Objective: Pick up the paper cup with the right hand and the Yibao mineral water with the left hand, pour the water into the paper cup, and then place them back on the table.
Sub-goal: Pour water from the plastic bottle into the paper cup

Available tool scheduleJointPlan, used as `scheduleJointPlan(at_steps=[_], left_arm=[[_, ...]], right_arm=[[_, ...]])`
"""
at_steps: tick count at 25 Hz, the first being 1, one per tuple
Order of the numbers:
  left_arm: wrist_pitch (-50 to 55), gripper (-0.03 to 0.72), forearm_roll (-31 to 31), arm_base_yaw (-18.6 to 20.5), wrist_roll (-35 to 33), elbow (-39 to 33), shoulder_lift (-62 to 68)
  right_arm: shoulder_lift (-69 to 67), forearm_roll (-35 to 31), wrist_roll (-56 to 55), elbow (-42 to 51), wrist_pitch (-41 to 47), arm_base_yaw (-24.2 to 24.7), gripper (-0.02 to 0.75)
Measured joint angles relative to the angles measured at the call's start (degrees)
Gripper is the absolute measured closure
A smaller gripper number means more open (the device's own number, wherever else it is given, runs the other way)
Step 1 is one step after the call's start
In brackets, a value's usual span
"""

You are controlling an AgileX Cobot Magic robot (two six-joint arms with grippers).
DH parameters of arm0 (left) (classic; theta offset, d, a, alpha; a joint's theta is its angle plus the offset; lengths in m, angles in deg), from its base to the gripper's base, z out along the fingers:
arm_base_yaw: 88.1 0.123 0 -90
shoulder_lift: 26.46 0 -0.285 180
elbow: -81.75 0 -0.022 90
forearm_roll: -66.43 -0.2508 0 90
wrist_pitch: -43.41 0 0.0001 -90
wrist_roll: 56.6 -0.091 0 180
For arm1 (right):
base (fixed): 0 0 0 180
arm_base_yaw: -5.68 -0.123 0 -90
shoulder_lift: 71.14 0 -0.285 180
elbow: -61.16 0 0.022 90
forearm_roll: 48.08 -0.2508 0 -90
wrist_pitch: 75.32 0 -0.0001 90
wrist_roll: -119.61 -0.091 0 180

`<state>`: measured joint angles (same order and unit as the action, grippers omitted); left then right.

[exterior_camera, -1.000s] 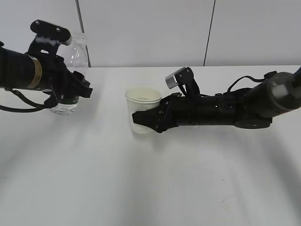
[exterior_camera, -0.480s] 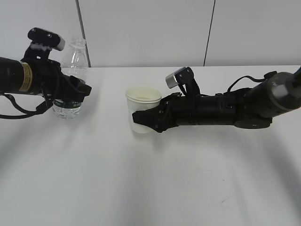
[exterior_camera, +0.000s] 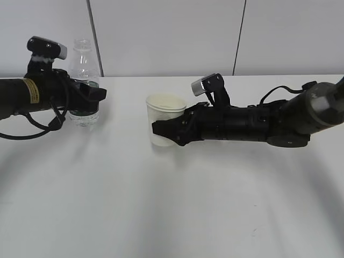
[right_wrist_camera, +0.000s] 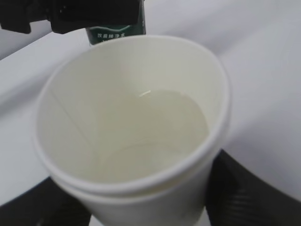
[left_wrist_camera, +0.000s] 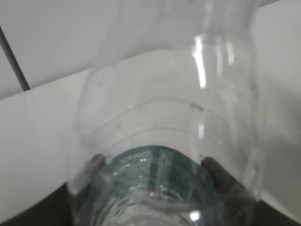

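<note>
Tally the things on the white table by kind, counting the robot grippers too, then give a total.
Paper cup: 1
Mineral water bottle: 1
Grippers: 2, left gripper and right gripper
Total: 4

Bottle now upright (cup still held)

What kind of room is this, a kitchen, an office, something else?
Probably a robot lab or test bench, not a kitchen. A bare white table stands against plain white wall panels, and the only items are a paper cup and a water bottle, each gripped by a black robot arm.
</note>
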<state>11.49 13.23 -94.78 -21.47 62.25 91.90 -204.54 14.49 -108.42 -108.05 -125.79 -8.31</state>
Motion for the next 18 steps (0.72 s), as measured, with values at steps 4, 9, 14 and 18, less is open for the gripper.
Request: scheduleJointPlan(at_steps=[4,9,14,18], left_arm=[[-3.93,0.303,4.67,0.75,-4.17,0.23,1.92],[-5.64,0.303,6.31,0.81,-5.89,0.23,3.68],[-7.21,0.304,7.18,0.81,-7.35,0.23,3.69],[-7.62,0.303,7.6,0.81,-7.93,0.23,3.69]], right_arm=[[0.0,-2.32,0.83,0.0,0.0,0.63,0.24],[0.0,-4.01,1.16,0.0,0.0,3.11,0.24],[0.0,-4.65,1.87,0.0,-0.12,6.1,0.241],[0.0,-4.64,3.01,0.0,-0.12,8.55,0.241]])
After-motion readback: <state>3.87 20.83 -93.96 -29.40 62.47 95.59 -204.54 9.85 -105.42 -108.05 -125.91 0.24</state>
